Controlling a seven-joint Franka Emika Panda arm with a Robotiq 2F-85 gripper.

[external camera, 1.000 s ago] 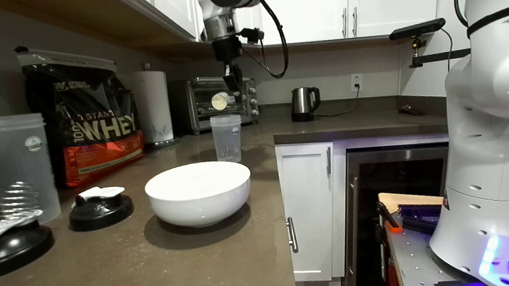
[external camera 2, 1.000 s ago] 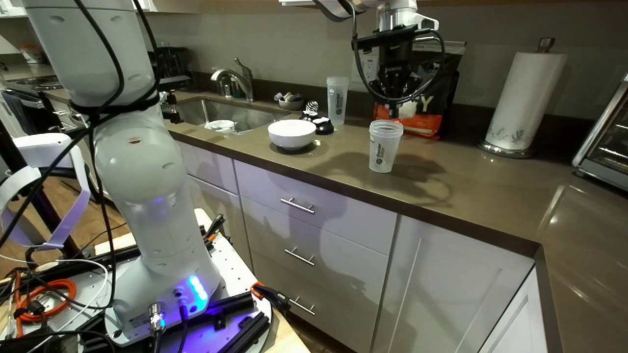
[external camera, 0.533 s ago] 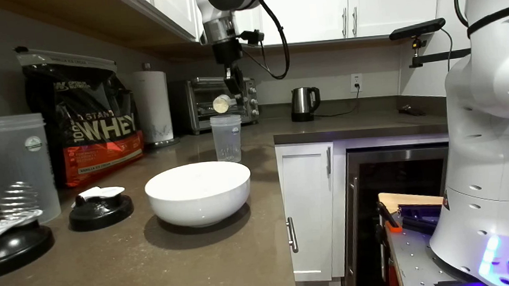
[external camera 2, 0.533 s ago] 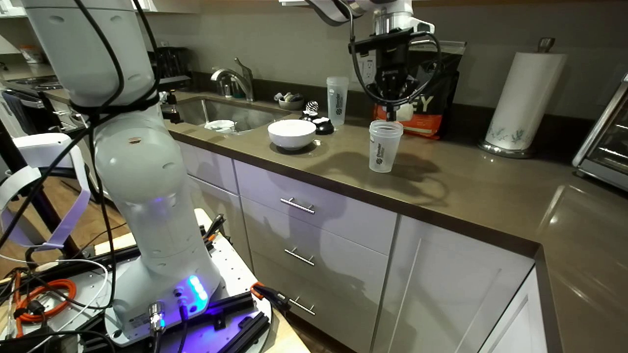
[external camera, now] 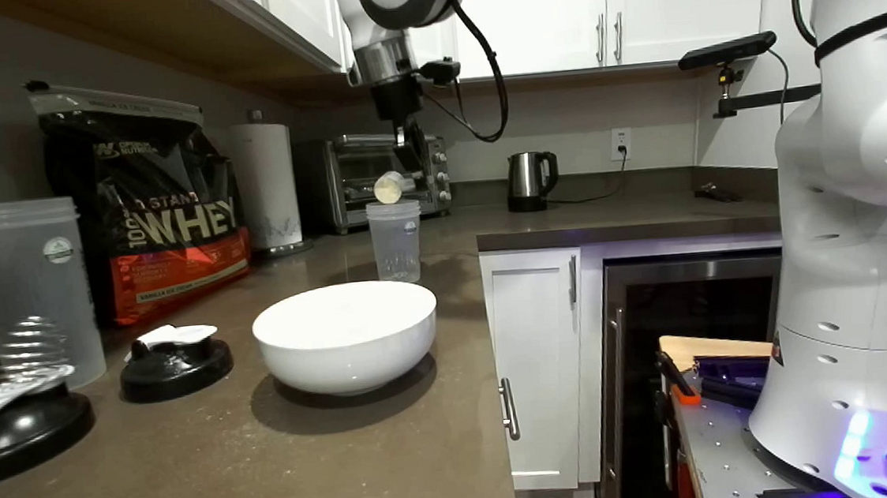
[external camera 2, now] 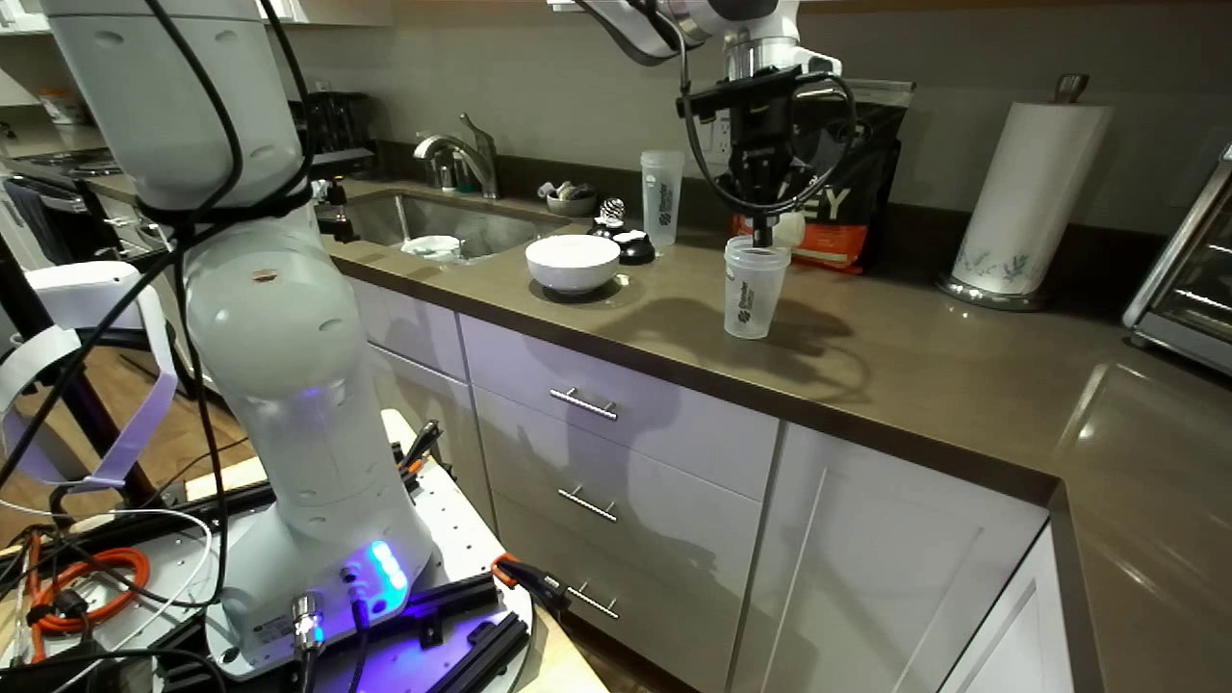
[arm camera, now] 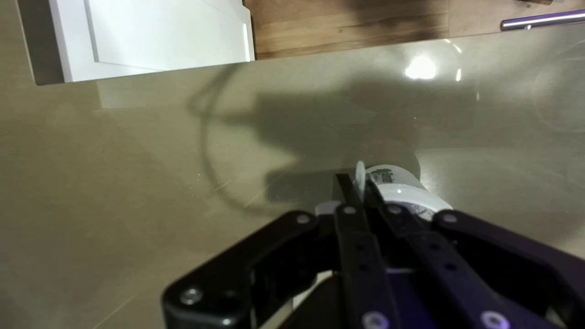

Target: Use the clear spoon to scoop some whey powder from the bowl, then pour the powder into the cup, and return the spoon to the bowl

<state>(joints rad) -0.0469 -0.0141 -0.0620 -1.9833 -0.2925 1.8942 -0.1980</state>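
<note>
Here, black tool [arm camera: 360, 186] tight on the translucent spoon [external camera 2: 791, 229], off-white powder [external camera: 387, 193] inside, near the tapered plastic cup [external camera: 396, 245]

In an exterior view we look along the counter [external camera: 336, 487] from low over it, close to the bowl [external camera: 347, 355], facing the kettle [external camera: 525, 183]. In an exterior view we look down from near the robot's base [external camera 2: 298, 553], across the drawers [external camera 2: 616, 452] toward the wall [external camera 2: 577, 91], the bowl well off. Both exterior views share bowl, cup [external camera 2: 751, 308] and bag [external camera: 164, 219]. In the wrist view we look down past the gripper [arm camera: 359, 186], very near, onto the same cup and counter.
</note>
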